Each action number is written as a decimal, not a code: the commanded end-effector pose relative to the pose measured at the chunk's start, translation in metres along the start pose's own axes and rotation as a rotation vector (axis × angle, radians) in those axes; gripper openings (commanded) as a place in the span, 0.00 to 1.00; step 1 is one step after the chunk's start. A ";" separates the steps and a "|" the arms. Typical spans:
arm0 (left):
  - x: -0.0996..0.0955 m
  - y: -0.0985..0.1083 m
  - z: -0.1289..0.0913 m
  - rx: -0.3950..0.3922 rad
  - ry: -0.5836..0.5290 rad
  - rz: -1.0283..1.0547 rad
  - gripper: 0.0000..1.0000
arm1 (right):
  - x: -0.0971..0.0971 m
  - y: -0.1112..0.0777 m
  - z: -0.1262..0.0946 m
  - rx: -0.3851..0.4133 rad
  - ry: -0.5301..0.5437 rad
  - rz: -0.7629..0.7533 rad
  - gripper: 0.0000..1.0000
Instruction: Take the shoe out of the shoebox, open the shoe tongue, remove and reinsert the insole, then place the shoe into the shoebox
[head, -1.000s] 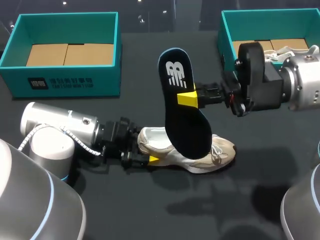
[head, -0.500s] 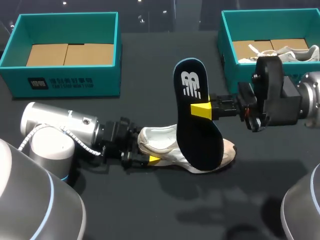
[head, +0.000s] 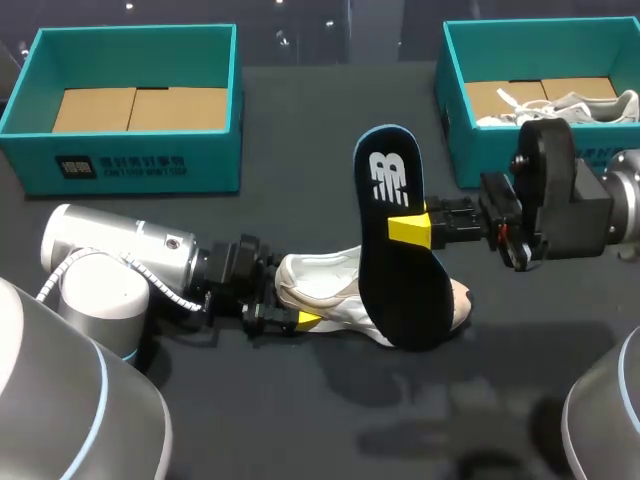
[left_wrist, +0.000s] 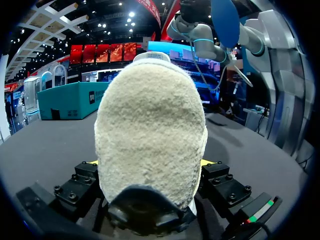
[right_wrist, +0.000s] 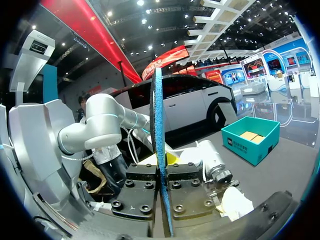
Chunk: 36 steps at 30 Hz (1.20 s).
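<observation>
One insole (head: 395, 275) raised mid-frame, long axis upper-centre to lower-centre, lower end over shoe (head: 322, 288) toe. Shoe flat at centre, axis left-right, heel leftward. Right gripper (head: 410, 228) clamped on insole mid-length; left gripper (head: 288, 300) clamped on heel. Reinsertion likely needs insole swung onto shoe axis.

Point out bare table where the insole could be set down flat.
Two patches: the table between the left shoebox and right shoebox, beyond the insole; and the near strip in front of the shoe. Crowded mid-table: left gripper on the shoe's heel, right gripper on the insole.
</observation>
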<state>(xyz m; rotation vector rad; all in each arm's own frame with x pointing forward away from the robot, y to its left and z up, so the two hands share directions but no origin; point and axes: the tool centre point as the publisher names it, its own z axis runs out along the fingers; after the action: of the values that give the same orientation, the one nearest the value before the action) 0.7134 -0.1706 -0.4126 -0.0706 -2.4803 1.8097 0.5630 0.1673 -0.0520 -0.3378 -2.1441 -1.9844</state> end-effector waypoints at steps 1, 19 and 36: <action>-0.001 0.000 -0.001 -0.003 -0.002 -0.002 0.79 | 0.010 -0.002 -0.003 -0.004 -0.111 -0.001 0.00; 0.000 -0.005 -0.042 -0.373 0.044 -0.058 1.00 | 0.010 -0.002 -0.003 -0.004 -0.111 -0.001 0.00; 0.002 -0.006 -0.043 -0.396 0.037 -0.040 1.00 | 0.010 -0.002 -0.003 -0.004 -0.111 -0.001 0.00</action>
<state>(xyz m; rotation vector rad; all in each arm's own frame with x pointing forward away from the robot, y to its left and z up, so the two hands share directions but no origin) 0.7180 -0.1321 -0.3954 -0.0637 -2.7228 1.2888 0.5621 0.1665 -0.0510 -0.3325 -2.1410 -1.9822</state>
